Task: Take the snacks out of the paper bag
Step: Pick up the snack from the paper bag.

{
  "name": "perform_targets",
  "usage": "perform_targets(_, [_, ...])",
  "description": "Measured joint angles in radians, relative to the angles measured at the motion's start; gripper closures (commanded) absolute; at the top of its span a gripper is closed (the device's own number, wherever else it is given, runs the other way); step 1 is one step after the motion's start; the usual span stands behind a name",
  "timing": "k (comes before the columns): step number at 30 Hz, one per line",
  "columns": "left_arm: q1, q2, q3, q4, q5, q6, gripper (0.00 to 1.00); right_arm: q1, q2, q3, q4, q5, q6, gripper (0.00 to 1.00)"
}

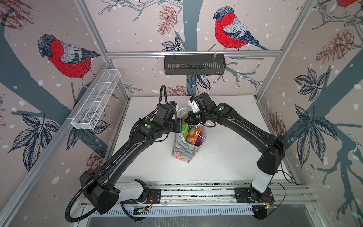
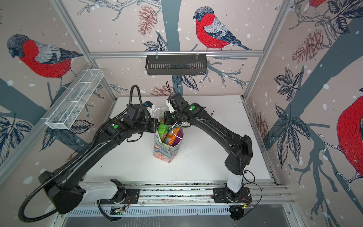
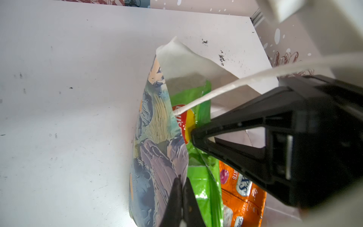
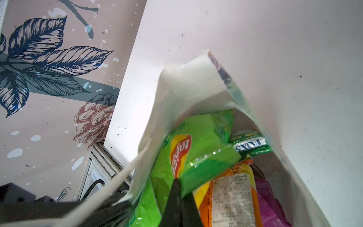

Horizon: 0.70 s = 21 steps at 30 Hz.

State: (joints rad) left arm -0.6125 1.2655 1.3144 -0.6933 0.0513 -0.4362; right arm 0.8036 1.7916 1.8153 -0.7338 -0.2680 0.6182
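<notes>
The floral paper bag [image 1: 181,152] [image 2: 163,154] stands upright mid-table with its mouth open. My left gripper [image 3: 182,178] [image 1: 181,126] is shut on its left rim [image 3: 155,141]. Inside it stand the snacks: a large green chip bag [image 4: 204,137] [image 1: 184,127], an orange packet [image 4: 231,196] [image 3: 241,196], a purple one [image 4: 269,204] and a small green one [image 4: 249,144]. My right gripper [image 4: 177,180] [image 1: 190,119] reaches into the mouth from the far side and is shut on the green chip bag's top edge. A white cord handle [image 3: 235,84] loops over the right gripper.
The white table [image 1: 225,157] has dark specks to the right of the bag. A black basket [image 1: 194,64] hangs on the back rail. A white wire basket [image 1: 96,102] hangs on the left wall. Both arm bases sit on the front rail [image 1: 196,193].
</notes>
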Motion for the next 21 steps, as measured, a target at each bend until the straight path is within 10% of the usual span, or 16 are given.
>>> perform_targets(21, [0.014,-0.056,-0.051,0.014,-0.037,-0.002,1.0,-0.019,-0.039,0.039,0.054,-0.04,-0.039,1.0])
